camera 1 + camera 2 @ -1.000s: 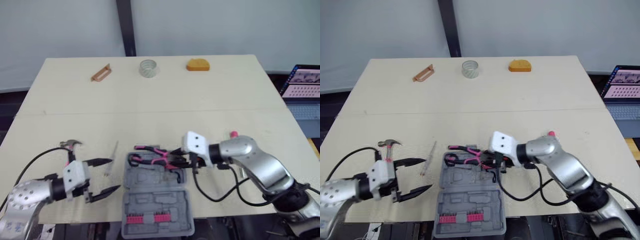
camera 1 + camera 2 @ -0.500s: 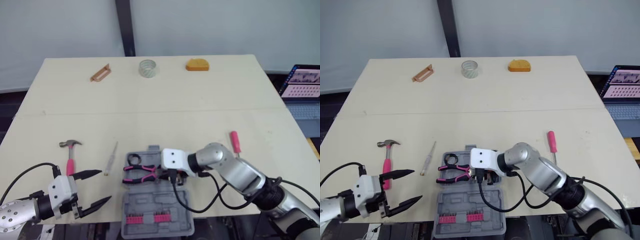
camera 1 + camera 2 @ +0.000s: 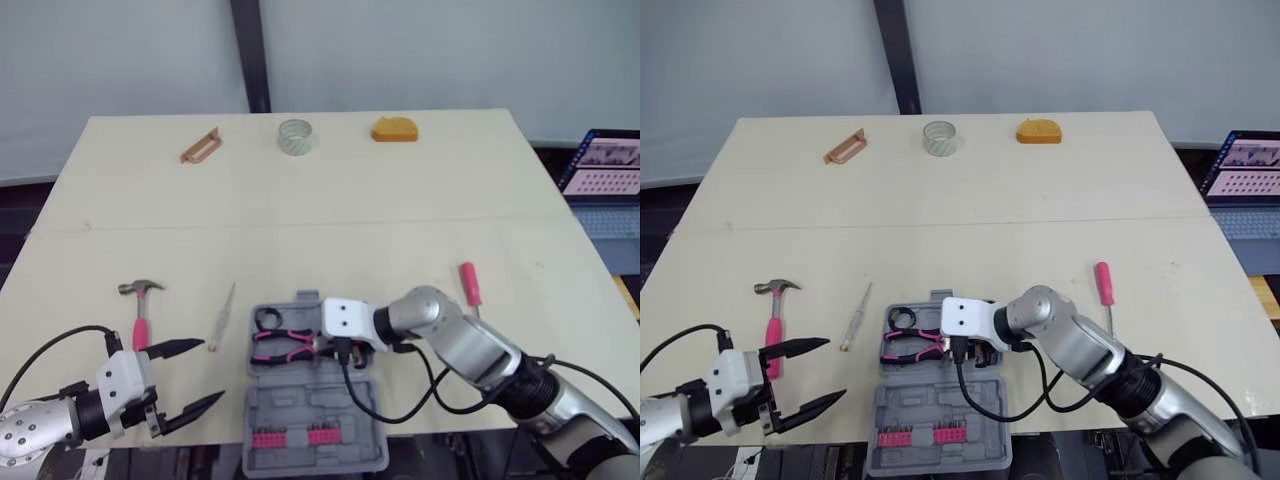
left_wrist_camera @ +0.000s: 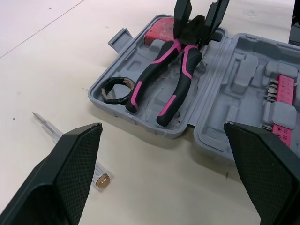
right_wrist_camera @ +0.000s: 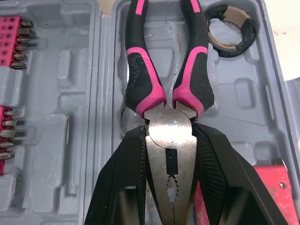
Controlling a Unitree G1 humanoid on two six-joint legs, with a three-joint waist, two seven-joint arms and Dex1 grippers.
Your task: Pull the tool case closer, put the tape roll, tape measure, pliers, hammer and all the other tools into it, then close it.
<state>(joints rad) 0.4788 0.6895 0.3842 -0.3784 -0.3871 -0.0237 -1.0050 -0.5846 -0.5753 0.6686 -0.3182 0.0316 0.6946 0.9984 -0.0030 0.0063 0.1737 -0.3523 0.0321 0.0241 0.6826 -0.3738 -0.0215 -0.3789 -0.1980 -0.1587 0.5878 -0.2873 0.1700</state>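
Note:
The grey tool case (image 3: 315, 400) lies open at the table's front edge, a row of pink bits in its near half. In its far half lie pink-and-black pliers (image 5: 164, 70), a small black tape ring (image 4: 116, 89) and a red item (image 4: 159, 29) in one corner. My right gripper (image 5: 171, 136) is shut on the pliers' metal head, low over the case. My left gripper (image 3: 190, 380) stands open left of the case and holds nothing. A pink-handled hammer (image 3: 140, 305) and a clear screwdriver (image 3: 222, 315) lie on the table to the left. A pink screwdriver (image 3: 468, 285) lies to the right.
At the table's far edge sit a pale tape roll (image 3: 296, 136), an orange object (image 3: 396, 130) and a brown bracket-like piece (image 3: 200, 146). A laptop (image 3: 605, 170) stands off the table's right side. My right arm's black cable hangs over the case.
My right gripper carried the pliers leftward and lowered them into the case's far half. My left arm drew back toward the front edge, uncovering the hammer.

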